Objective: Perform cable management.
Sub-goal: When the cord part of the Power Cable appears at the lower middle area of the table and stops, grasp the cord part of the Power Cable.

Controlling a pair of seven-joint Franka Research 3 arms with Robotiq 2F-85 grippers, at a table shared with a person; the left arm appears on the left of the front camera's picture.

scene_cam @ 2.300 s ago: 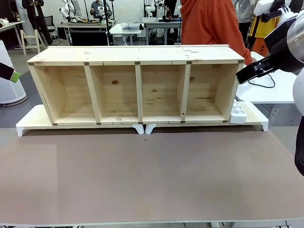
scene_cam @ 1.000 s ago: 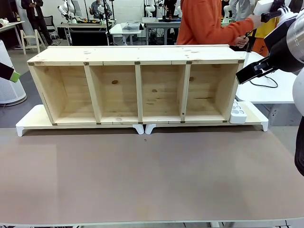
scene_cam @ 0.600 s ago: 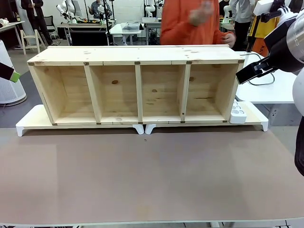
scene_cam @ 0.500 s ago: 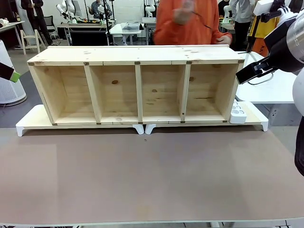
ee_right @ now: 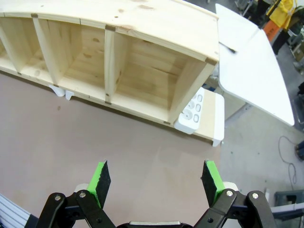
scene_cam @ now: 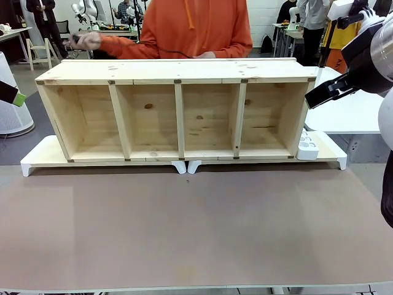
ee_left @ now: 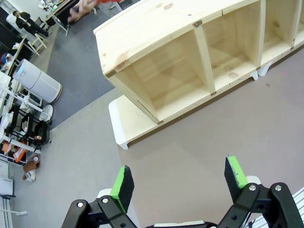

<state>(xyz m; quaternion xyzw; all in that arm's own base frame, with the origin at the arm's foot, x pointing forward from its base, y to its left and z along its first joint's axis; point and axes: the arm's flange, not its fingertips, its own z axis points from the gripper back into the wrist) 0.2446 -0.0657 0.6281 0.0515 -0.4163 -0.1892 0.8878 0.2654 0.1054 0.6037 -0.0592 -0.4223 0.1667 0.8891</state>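
Left gripper (ee_left: 179, 178) and right gripper (ee_right: 156, 176): I am holding both with fingers wide apart, gripping nothing, on my side of the wooden shelf (scene_cam: 178, 70). The cable (scene_cam: 78, 39), as I judge it, is sitting plug-end in the person's hand (scene_cam: 88, 40) beyond the shelf's left end. Its run toward the middle is too thin to trace. My left arm is standing nearer.

the left gripper (ee_left: 176, 164) and right gripper (ee_right: 155, 164) have black linkage fingers, silver screws and bright green pads (ee_left: 122, 186); the right arm (scene_cam: 376, 52) is glossy white; the person's hoodie (scene_cam: 196, 27) is orange.
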